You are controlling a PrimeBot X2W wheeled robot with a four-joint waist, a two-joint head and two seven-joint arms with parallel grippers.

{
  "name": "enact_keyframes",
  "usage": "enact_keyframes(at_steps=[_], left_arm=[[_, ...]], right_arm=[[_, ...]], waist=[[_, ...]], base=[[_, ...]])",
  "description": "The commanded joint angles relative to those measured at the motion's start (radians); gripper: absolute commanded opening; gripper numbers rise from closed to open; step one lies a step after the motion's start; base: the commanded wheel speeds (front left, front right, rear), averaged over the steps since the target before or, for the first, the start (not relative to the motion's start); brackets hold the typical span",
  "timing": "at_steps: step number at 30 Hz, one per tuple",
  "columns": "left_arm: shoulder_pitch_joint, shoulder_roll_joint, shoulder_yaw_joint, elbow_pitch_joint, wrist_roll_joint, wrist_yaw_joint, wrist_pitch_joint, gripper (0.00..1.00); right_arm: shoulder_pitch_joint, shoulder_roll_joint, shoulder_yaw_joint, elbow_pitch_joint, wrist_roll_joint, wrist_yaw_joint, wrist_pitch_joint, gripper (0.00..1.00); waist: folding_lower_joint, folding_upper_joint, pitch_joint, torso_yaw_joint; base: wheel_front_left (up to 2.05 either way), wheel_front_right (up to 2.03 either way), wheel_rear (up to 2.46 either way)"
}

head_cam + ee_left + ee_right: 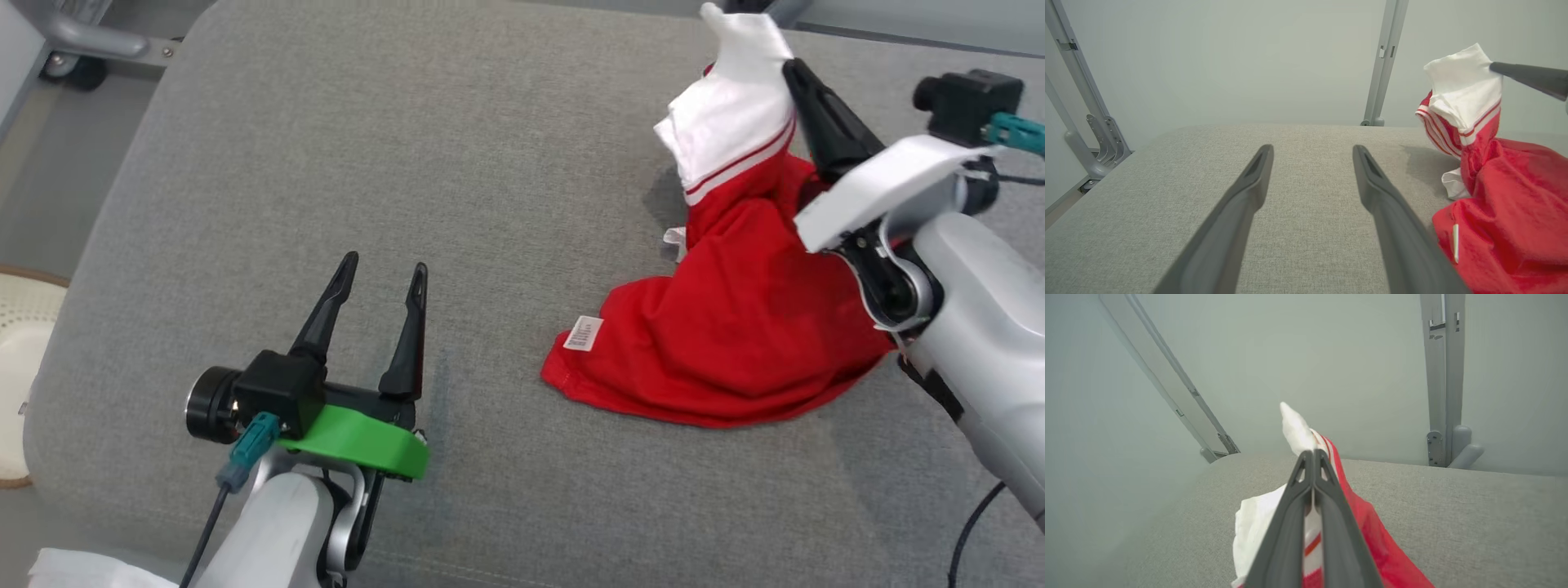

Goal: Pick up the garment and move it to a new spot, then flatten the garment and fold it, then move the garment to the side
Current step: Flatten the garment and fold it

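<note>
Right claw clenched on the white cuff of the red garment, cuff raised, body slumped far-right on the grey tabletop; left claw spread, empty; cloth looks light, limp, best pinched at a hem.

**A:** What does the garment look like?

**B:** Mostly red cloth, with a white end trimmed in thin red stripes. 1 small white label shows near the hem, at the heap's left edge.

**A:** And how does it lie?

**B:** Crumpled, not flat. The red body rests in a heap on the grey cushion, toward its right side. The white end stands raised off the cushion, pinched between the closed fingers of the right gripper, and the cloth hangs from there down to the heap.
</note>
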Motion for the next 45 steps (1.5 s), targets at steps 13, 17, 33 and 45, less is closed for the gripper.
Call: enact_keyframes(at_steps=[13, 17, 33, 45], left_arm=[[0.051, 0.059, 0.023, -0.078, -0.013, 0.04, 0.041, 1.0], [0.055, 0.069, 0.024, -0.092, -0.015, 0.045, 0.051, 1.0], [0.143, 0.102, 0.058, -0.125, -0.04, 0.09, 0.052, 1.0], [0.234, 0.122, 0.067, -0.159, -0.057, 0.12, 0.057, 1.0]], right_arm=[[0.684, 0.152, -0.678, -0.299, -0.084, -0.001, -0.005, 0.0], [0.761, 0.23, -0.734, -0.316, -0.138, -0.001, -0.005, 0.0], [0.881, 0.26, -0.77, -0.601, -0.611, -0.001, -0.005, 1.0], [0.986, 0.284, -0.728, -0.686, -0.714, -0.001, 0.039, 1.0]], waist=[[0.0, 0.0, -0.055, -0.148], [0.0, 0.0, -0.05, -0.16], [0.0, 0.0, -0.12, -0.212], [0.0, 0.0, -0.172, -0.242]], base=[[0.0, 0.0, 0.0], [0.0, 0.0, 0.0], [0.0, 0.0, 0.0], [0.0, 0.0, 0.0]])
